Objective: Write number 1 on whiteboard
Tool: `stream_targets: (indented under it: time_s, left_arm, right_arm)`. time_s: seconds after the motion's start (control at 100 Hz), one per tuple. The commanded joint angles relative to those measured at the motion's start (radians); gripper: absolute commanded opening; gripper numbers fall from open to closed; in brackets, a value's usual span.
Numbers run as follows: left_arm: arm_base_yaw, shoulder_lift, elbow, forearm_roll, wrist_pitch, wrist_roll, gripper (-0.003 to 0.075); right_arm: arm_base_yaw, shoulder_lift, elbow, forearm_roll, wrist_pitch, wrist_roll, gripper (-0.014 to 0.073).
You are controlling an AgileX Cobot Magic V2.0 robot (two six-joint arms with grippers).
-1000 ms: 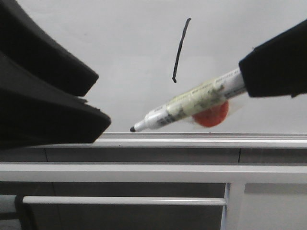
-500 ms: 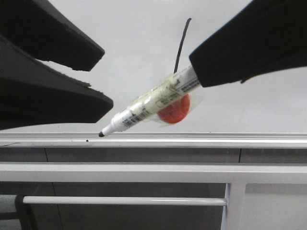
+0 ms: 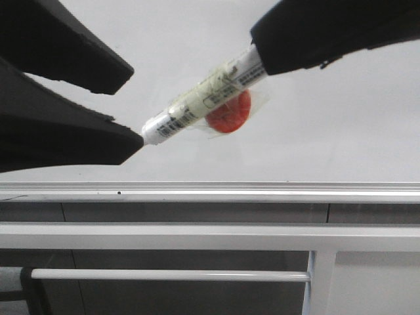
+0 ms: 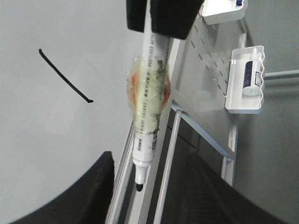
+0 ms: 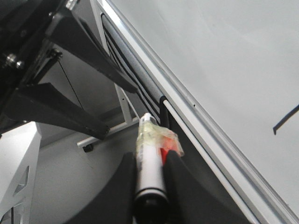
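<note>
The number 1 (image 4: 65, 79) is a thin black slanted stroke on the whiteboard (image 4: 42, 149); the right wrist view catches only its end (image 5: 285, 120). In the front view the marker and arm hide it. My right gripper (image 3: 262, 58) (image 5: 152, 158) is shut on a white marker pen (image 3: 197, 105) (image 4: 148, 102) with tape and a red disc (image 3: 228, 115) around its middle. The pen's black tip (image 4: 139, 186) lies between the fingers of my left gripper (image 3: 128, 105) (image 4: 149, 196), which is open and touches nothing.
A silver rail (image 3: 262, 191) runs along the whiteboard's (image 3: 341, 131) lower edge, with grey frame bars (image 3: 197, 235) below it. A white wall tray (image 4: 247, 81) holding a small bottle hangs on a perforated panel beside the board.
My right gripper has carried the marker up and to the left, off the rail. Its tip now sits at the left gripper's lower finger, and the stroke is covered in the front view.
</note>
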Motion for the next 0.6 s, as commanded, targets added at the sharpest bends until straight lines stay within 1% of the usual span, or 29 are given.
stream_targets:
  time_s: [0.0,0.59]
  left_arm:
    - [-0.008,-0.007,-0.033,0.02,-0.03,-0.006,0.0323]
    - [-0.008,-0.007,-0.033,0.028,-0.032,-0.006,0.0323]
  right_arm:
    - [-0.006,-0.003,-0.039,0.035,-0.025,-0.004,-0.0063]
    - [-0.006,-0.001,-0.058,0.075,-0.003,-0.004,-0.0063]
